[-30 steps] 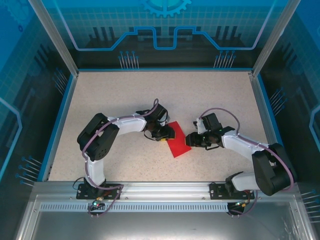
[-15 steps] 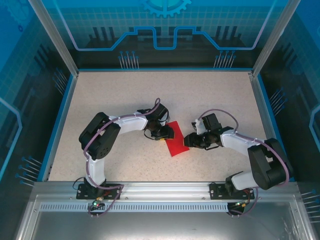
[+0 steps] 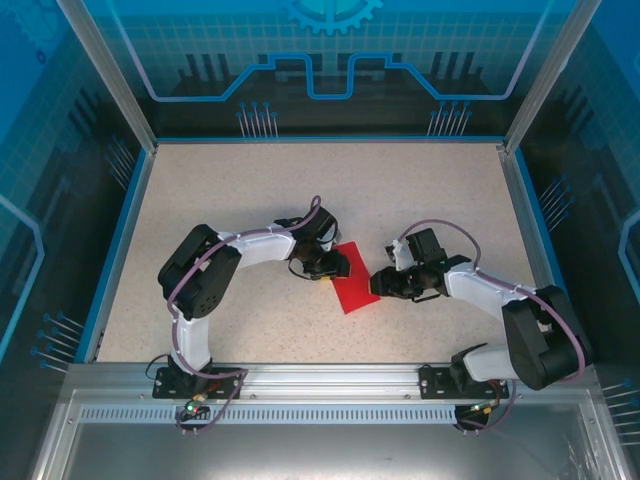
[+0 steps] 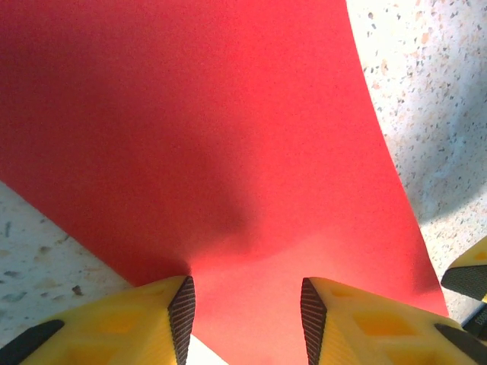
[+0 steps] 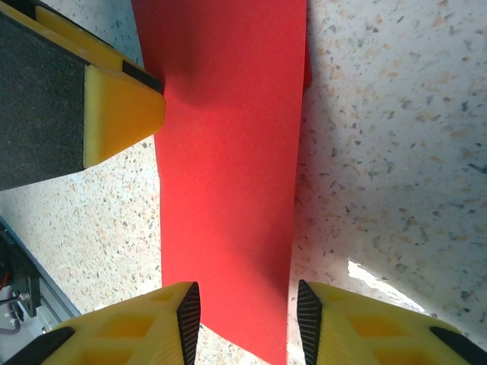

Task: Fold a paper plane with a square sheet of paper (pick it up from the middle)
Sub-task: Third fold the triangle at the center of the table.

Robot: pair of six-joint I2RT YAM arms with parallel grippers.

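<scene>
Mid-frame, left gripper and right gripper flank the paper, jaws apart; better to crease with edges aligned.

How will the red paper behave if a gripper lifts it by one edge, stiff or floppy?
Probably floppy: the red paper looks thin, and its edge curves in the left wrist view. Likely very light, so a push may slide it over the speckled table. Being so thin, it probably creases easily.
</scene>
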